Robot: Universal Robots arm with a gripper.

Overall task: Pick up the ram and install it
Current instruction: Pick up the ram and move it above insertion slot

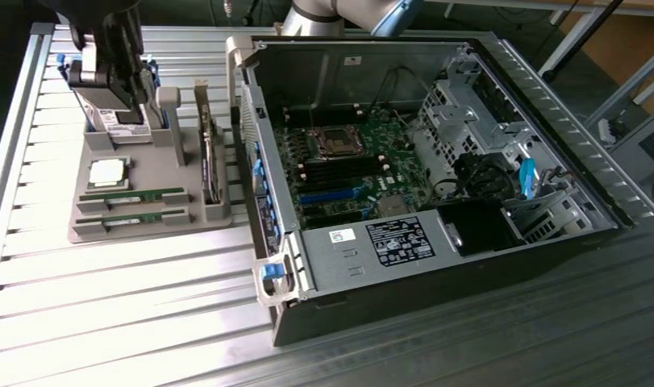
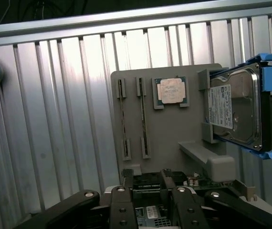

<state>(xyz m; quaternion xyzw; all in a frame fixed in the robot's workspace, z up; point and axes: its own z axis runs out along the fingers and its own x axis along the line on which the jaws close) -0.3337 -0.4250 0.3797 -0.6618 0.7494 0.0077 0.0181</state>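
We see the gripper (image 1: 110, 85) hanging fingers-down over the far end of the grey holder tray (image 1: 143, 230), at the exterior view's upper left. A grey link of the arm (image 1: 338, 12) shows at the top edge, behind the open computer case (image 1: 467, 266).

The gripper's upper body is cut off by the picture's edge, and it covers much of the hard drive (image 1: 117, 121) standing in the tray below it. In the wrist view the drive (image 2: 238, 107) is plainer, with blue rails on its ends. The expansion card (image 1: 210, 169) stands on edge near the case. Its surface is too dark for us to read.

The gripper (image 2: 146, 176) has its fingers (image 2: 121, 205) only partly open, with nothing between them and touching nothing.

The ram (image 1: 133, 196) stands on its long edge in its slot in the tray, next to the CPU chip (image 1: 108, 172). A second stick (image 1: 133, 216) stands parallel, just beside it (we cannot tell the two apart). Both are well away from the gripper. In the wrist view the ram (image 2: 143, 117) and second stick (image 2: 122, 119) appear edge-on as thin dark lines.
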